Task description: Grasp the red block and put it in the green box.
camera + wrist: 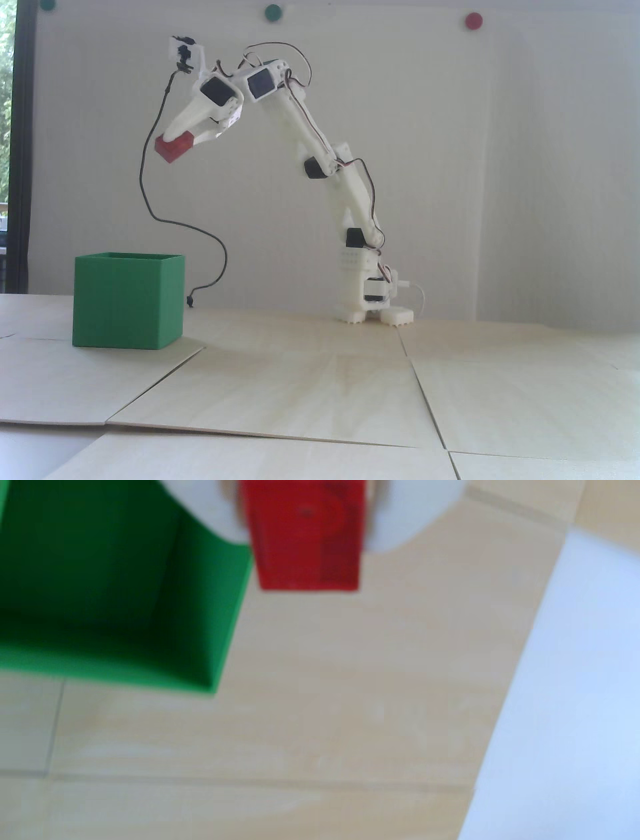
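The red block (173,146) hangs high in the air, clamped between the white fingers of my gripper (186,139), which is shut on it. It is above and slightly right of the green box (127,302), which stands open-topped on the wooden table at the left of the fixed view. In the wrist view the red block (306,539) juts down from the top edge between two white fingertips (398,518). The green box (114,594) lies at the upper left there, its dark inside showing, with the block just past its right wall.
A black cable (150,200) droops from the wrist camera down to the table behind the box. The arm's white base (367,297) stands at the table's back middle. Pale wooden panels (320,390) cover the table; a white surface (571,705) shows beyond their edge.
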